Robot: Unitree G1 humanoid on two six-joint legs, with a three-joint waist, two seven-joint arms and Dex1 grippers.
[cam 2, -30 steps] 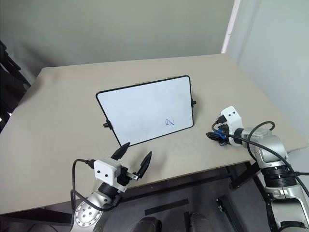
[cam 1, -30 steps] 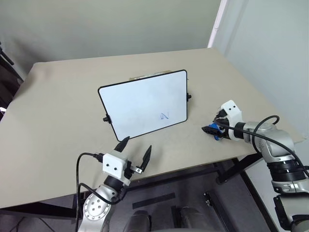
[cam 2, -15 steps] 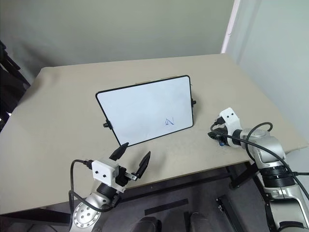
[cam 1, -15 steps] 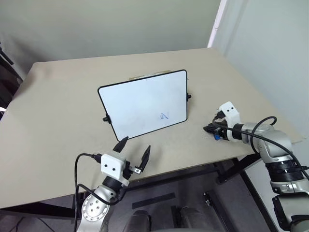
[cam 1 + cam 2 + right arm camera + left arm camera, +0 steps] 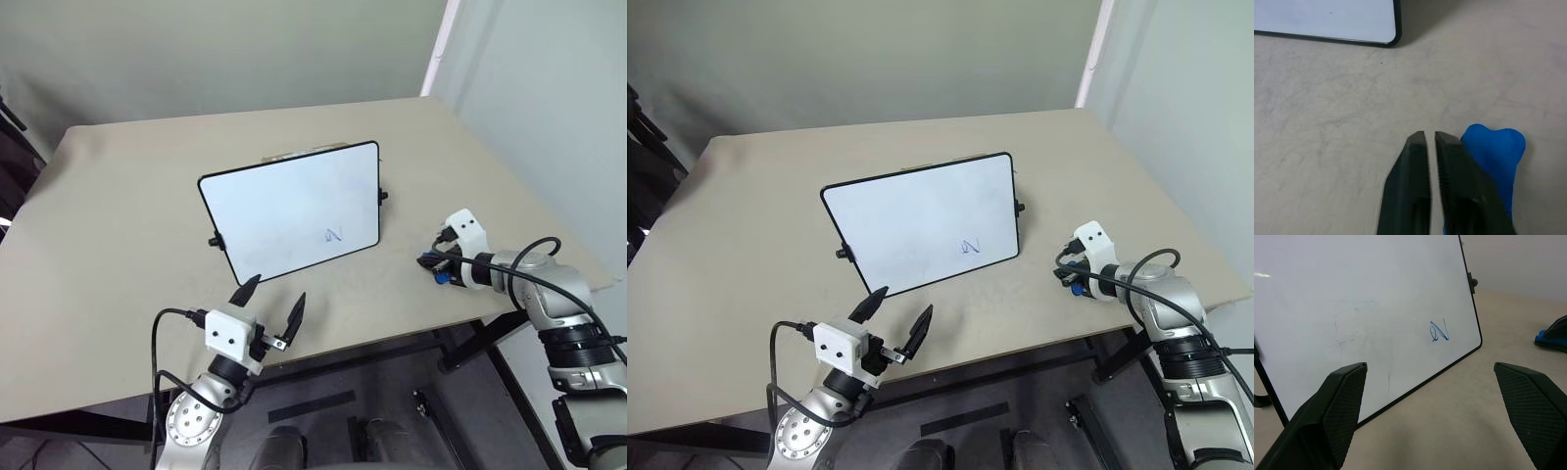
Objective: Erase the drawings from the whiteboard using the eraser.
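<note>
The whiteboard (image 5: pixel 284 201) stands tilted near the middle of the table, with the drawings (image 5: pixel 335 235), one small blue scribble, near its lower right corner. The blue eraser (image 5: pixel 1496 152) lies on the table to the right of the board. My right gripper (image 5: pixel 1430 136) hovers low over the table right there, shut with nothing between its fingers. The eraser lies beyond the outer side of one of the fingers (image 5: pixel 1459 166), not inside the grip. My left gripper (image 5: pixel 279 288) hovers open in front of the board's lower edge, empty.
The beige table (image 5: pixel 127 225) has bare room to the left of and behind the board. Its right edge (image 5: pixel 549 250) runs close behind my right arm, and its front edge (image 5: pixel 392 338) lies just past my left gripper. A grey wall stands behind.
My right gripper's fingers have closed from wide open to shut beside the eraser. The left arm, the board and the scribble have stayed as they were.
</note>
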